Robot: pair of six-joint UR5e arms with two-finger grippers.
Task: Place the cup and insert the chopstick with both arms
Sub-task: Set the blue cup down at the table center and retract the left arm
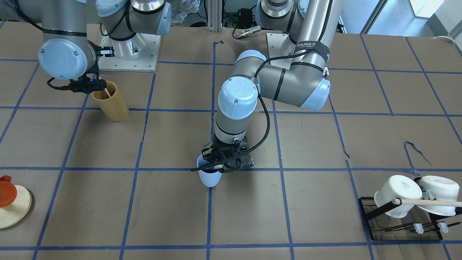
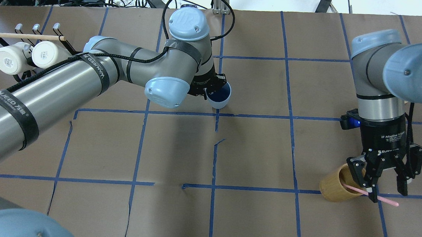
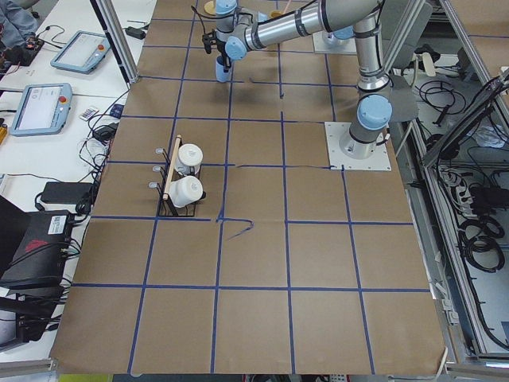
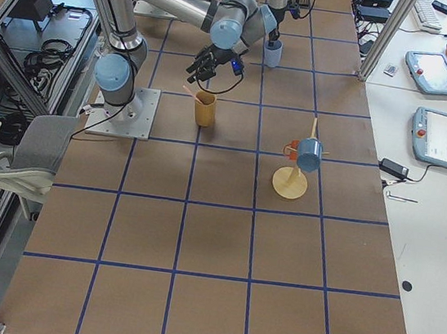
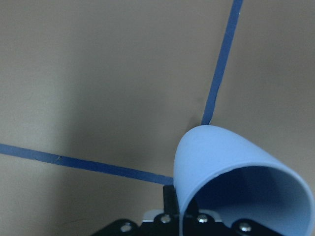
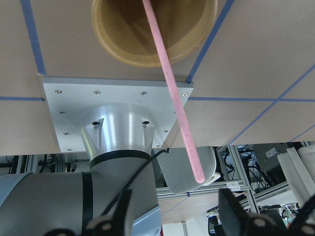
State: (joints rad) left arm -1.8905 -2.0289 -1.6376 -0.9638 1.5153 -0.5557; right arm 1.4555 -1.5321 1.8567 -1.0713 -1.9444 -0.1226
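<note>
My left gripper (image 2: 210,89) is shut on the rim of the light-blue cup (image 2: 219,95), which it holds tilted and low over the table's far middle. The cup also shows in the front view (image 1: 210,177) and fills the lower right of the left wrist view (image 5: 231,167). I cannot tell whether it touches the table. My right gripper (image 2: 382,184) is open just above the tan bamboo cylinder (image 2: 335,186). One pale-pink chopstick (image 2: 372,196) leans out of that cylinder. In the right wrist view the chopstick (image 6: 172,98) ends just short of my spread fingers (image 6: 236,216) without touching them.
A black rack (image 1: 375,209) with two white mugs (image 1: 397,195) and a wooden dowel (image 1: 429,203) stands at the table's left end. A round wooden stand (image 1: 14,209) with an orange piece is at the right end. The right arm's base plate (image 6: 118,93) lies behind the cylinder.
</note>
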